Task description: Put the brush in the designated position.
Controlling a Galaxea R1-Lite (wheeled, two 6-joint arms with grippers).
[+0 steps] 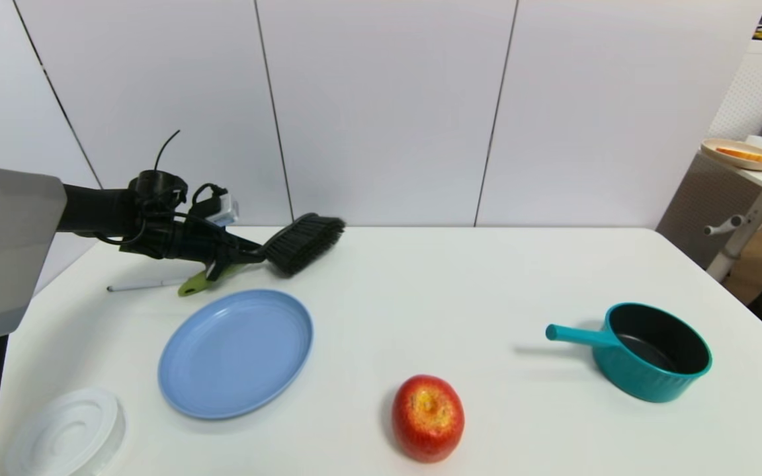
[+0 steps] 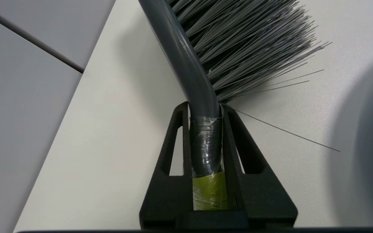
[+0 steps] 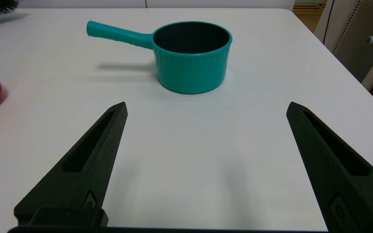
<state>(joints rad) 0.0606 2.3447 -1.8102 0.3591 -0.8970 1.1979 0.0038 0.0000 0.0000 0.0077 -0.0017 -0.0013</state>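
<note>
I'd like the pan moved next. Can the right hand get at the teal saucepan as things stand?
Probably yes: the right hand is open, empty and facing the teal saucepan, with only bare table between them.

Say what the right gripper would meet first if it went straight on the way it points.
Most likely the teal saucepan: it sits nearly dead ahead of the open right gripper, with only bare white table between them. Height is uncertain.
</note>
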